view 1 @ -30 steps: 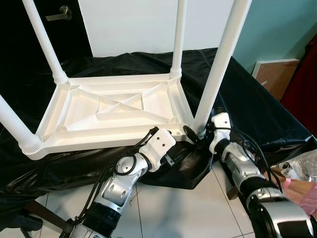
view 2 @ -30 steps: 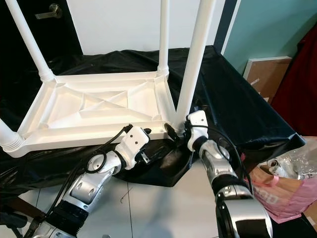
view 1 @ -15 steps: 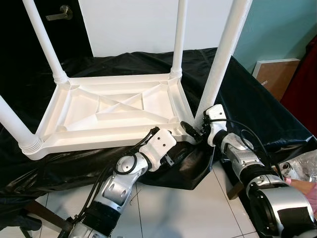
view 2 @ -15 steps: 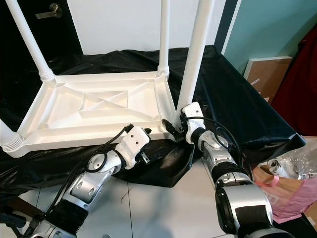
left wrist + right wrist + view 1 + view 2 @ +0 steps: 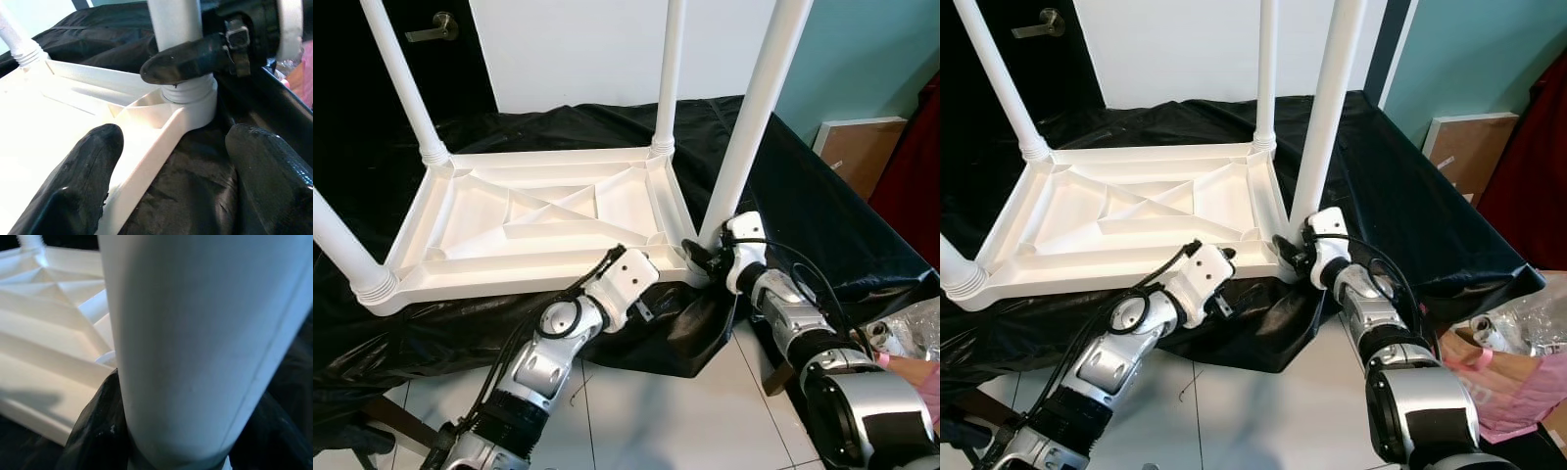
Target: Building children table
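Right gripper [image 5: 697,257] clamps table leg [image 5: 751,117] base; left gripper [image 5: 168,161] spread at tabletop [image 5: 524,211] rim.

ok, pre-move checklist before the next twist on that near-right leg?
1. Right gripper closed around near-right leg at its base: ok.
2. Left gripper open, fingers straddling the tabletop edge near that socket: ok.
3. Leg standing upright in the corner socket: ok.
4. Thread fully seated: cannot tell; only the leg's ribbed rings visible above the socket in the left wrist view.
5. Other three legs standing upright in their sockets: ok.
6. Black cloth clear of the socket: ok.
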### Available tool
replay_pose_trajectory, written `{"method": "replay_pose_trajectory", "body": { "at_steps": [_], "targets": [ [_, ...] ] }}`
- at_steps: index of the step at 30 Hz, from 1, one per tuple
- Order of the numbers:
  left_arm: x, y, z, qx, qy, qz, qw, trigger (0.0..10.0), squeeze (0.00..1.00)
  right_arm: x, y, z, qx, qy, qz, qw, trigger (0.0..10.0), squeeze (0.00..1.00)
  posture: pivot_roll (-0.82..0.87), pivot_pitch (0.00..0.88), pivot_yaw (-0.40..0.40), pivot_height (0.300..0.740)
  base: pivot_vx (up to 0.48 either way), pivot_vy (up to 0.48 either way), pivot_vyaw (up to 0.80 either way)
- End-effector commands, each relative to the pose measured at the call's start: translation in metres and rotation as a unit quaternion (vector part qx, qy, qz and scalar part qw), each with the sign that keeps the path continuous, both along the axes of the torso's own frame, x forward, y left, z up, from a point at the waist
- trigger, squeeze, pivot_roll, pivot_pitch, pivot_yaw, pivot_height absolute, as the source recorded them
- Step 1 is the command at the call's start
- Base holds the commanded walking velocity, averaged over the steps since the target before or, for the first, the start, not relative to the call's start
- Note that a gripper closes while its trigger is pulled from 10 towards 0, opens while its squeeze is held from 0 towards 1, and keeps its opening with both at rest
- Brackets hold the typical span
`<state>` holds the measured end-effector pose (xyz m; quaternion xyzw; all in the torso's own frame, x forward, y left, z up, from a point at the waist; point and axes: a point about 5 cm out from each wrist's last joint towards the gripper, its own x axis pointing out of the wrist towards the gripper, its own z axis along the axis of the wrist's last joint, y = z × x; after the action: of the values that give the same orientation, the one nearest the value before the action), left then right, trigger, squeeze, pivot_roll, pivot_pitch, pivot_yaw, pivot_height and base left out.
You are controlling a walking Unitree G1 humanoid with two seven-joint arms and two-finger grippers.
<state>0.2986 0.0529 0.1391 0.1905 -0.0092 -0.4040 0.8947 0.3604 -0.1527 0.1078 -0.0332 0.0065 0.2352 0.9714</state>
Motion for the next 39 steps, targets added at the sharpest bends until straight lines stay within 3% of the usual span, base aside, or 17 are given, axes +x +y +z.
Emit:
{"method": "replay_pose_trajectory", "body": {
  "at_steps": [1, 6, 7, 9, 13, 17, 19, 20, 24, 32, 33, 39],
  "targets": [
    [0.005, 0.001, 0.003, -0.005, -0.011, 0.019, 1.0, 10.0, 0.0, -0.01, 0.0, -0.024, 0.006, 0.05, -0.018, 0.999, 10.0, 0.0, 0.0, 0.0, -0.052, 0.74, 0.0, 0.0, 0.0],
    [0.005, 0.0, 0.005, -0.016, -0.012, 0.018, 1.0, 10.0, 0.0, -0.01, 0.002, -0.027, 0.014, 0.056, -0.046, 0.997, 10.0, 0.0, 0.0, 0.0, -0.057, 0.74, 0.0, 0.0, 0.0],
    [0.004, -0.002, 0.007, -0.027, -0.011, 0.017, 0.999, 10.0, 0.0, -0.01, 0.001, -0.029, 0.02, 0.059, -0.107, 0.992, 10.0, 0.0, 0.0, 0.0, -0.064, 0.74, 0.0, 0.0, 0.0],
    [0.004, -0.002, 0.007, -0.029, -0.01, 0.019, 0.999, 10.0, 0.0, -0.009, 0.0, -0.03, 0.021, 0.06, -0.162, 0.985, 10.0, 0.0, 0.0, 0.0, -0.068, 0.74, 0.0, 0.0, 0.0],
    [0.004, -0.002, 0.006, -0.03, -0.01, 0.019, 0.999, 10.0, 0.0, -0.009, -0.001, -0.031, 0.021, 0.06, -0.188, 0.98, 10.0, 0.0, 0.0, 0.0, -0.068, 0.74, 0.0, 0.0, 0.0],
    [0.0, -0.003, 0.004, -0.028, -0.004, 0.016, 0.999, 10.0, 0.0, -0.014, 0.009, -0.035, 0.069, 0.057, -0.27, 0.959, 10.0, 0.0, 0.01, 0.0, -0.051, 0.74, 0.0, 0.0, 0.0],
    [-0.001, -0.003, 0.003, -0.028, -0.002, 0.015, 1.0, 10.0, 0.0, -0.016, 0.011, -0.036, 0.079, 0.056, -0.282, 0.955, 10.0, 0.0, 0.0, 0.0, -0.049, 0.74, 0.0, 0.0, 0.0],
    [-0.002, -0.002, 0.001, -0.024, 0.0, 0.012, 1.0, 10.0, 0.0, -0.017, 0.022, -0.035, 0.088, 0.053, -0.261, 0.96, 10.0, 0.0, 0.0, 0.0, -0.044, 0.74, 0.0, 0.0, 0.0],
    [-0.002, 0.0, -0.001, -0.014, 0.0, 0.01, 1.0, 10.0, 0.0, -0.018, 0.035, -0.033, 0.106, 0.05, -0.232, 0.966, 10.0, 0.0, 0.0, 0.0, -0.04, 0.74, 0.0, 0.0, 0.0],
    [0.0, -0.004, 0.005, -0.025, -0.004, 0.002, 1.0, 10.0, 0.0, -0.018, 0.035, -0.025, 0.101, 0.015, -0.215, 0.971, 10.0, 0.0, 0.0, 0.0, -0.027, 0.74, 0.0, 0.0, 0.0],
    [0.0, -0.005, 0.005, -0.026, -0.005, -0.001, 1.0, 10.0, 0.0, -0.018, 0.035, -0.023, 0.101, 0.005, -0.206, 0.973, 10.0, 1.0, 0.0, 0.0, -0.024, 0.74, 0.0, 0.0, 0.0],
    [-0.002, -0.005, 0.003, -0.023, -0.002, -0.006, 1.0, 10.0, 0.0, -0.021, 0.031, -0.016, 0.11, -0.026, -0.168, 0.979, 10.0, 1.0, 0.0, 0.0, -0.018, 0.74, 0.0, 0.0, 0.0]
  ]
}}
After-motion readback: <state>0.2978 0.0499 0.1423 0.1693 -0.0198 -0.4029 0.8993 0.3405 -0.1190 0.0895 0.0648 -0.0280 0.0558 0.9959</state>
